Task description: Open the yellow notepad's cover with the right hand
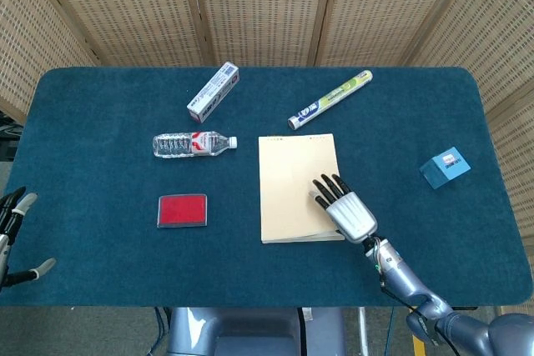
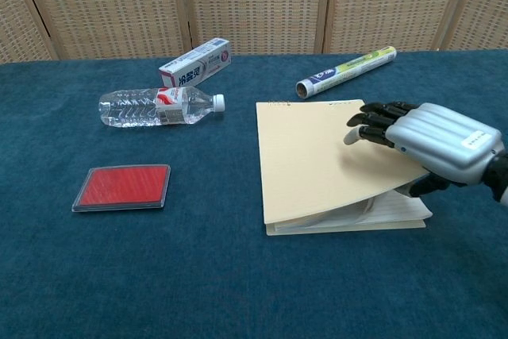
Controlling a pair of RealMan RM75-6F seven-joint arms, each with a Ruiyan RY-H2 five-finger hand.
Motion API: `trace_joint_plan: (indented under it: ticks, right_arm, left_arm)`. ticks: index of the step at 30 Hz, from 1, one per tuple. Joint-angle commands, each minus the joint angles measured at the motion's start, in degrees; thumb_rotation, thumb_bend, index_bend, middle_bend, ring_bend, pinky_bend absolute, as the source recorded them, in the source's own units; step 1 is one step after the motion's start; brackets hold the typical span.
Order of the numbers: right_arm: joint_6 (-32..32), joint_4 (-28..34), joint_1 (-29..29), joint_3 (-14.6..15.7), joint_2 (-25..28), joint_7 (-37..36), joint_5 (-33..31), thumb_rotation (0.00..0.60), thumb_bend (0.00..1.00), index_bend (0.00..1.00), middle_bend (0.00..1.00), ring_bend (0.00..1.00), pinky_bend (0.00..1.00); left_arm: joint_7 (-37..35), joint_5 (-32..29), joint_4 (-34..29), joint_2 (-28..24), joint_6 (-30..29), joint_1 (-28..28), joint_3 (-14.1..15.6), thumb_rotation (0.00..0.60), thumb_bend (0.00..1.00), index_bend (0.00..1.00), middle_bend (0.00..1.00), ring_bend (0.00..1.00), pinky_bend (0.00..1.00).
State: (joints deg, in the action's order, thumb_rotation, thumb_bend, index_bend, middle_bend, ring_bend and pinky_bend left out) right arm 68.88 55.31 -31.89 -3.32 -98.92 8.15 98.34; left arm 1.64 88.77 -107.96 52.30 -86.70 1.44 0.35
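Yellow notepad [image 2: 317, 156] cover's lifting, pinched at its near-right corner by your right hand [image 2: 432, 144]; swing it up and over next.

The left hand [image 1: 17, 235] is cut off by the head view's edge.

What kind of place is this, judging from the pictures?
Probably a robot test setup indoors, not a home or office: a table covered in blue cloth, woven screens behind it, and unrelated items laid out, like a notepad, water bottle and toothpaste box.
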Motion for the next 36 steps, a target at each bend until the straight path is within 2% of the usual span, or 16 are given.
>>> trace_joint_plan:
  ticks: [1,5,7,9,17,22,27,31,36]
  right_arm:
    - [-0.1,-1.1,-1.2,0.0,-0.8,-1.4,0.5,0.6,0.52,0.36,0.32,0.23,0.3]
    - [0.8,-3.5,-2.3,0.6,-1.4,-2.7,1.7,0.6,0.56,0.54,0.51,0.39,0.49]
    - [1.4,-5.1,-2.8,1.5,-1.6,-4.6,2.5,0.6,0.6,0.61,0.57,0.44,0.56]
    - [2.2,-6.0,-2.8,2.1,-1.5,-6.9,2.9,0.6,0.63,0.63,0.6,0.46,0.59]
    - [8.7,-10.4,-1.5,7.4,1.5,-17.7,7.2,0.6,0.67,0.64,0.6,0.47,0.59]
    - [15.9,-11.0,1.0,11.1,5.5,-24.6,10.1,0.6,0.67,0.64,0.6,0.47,0.59]
    - [22.3,-11.1,3.4,13.7,9.2,-28.4,12.3,0.6,0.67,0.64,0.6,0.47,0.6]
    - [24.9,-9.1,4.7,15.1,12.3,-31.5,12.9,0.6,0.67,0.64,0.61,0.47,0.6]
    - [20.4,0.9,3.4,13.7,17.5,-38.5,8.3,0.6,0.69,0.65,0.61,0.48,0.6]
  left_arm:
    - [-0.1,0.0,0.0,-0.1,0.1,0.1,0.0,0.6,0.0,0.0,0.0,0.0,0.0]
    - [-0.4,-0.3,0.0,-0.2,0.2,0.1,-0.1,0.6,0.0,0.0,0.0,0.0,0.0]
    - [-0.7,-0.5,0.1,-0.2,0.2,0.1,-0.2,0.6,0.0,0.0,0.0,0.0,0.0]
    - [-1.0,-0.5,0.2,-0.3,0.3,0.2,-0.2,0.6,0.0,0.0,0.0,0.0,0.0]
    - [-1.0,-0.4,0.2,-0.3,0.2,0.2,-0.1,0.6,0.0,0.0,0.0,0.0,0.0]
    - [0.1,-0.1,-0.1,-0.1,0.5,0.2,0.0,0.6,0.0,0.0,0.0,0.0,0.0]
    - [1.4,-0.5,-0.5,0.3,0.9,0.4,0.0,0.6,0.0,0.0,0.0,0.0,0.0]
    - [2.7,-0.9,-0.7,0.7,1.6,0.8,0.0,0.6,0.0,0.0,0.0,0.0,0.0]
    - [3.9,-1.6,-1.1,1.0,2.8,1.3,-0.1,0.6,0.0,0.0,0.0,0.0,0.0]
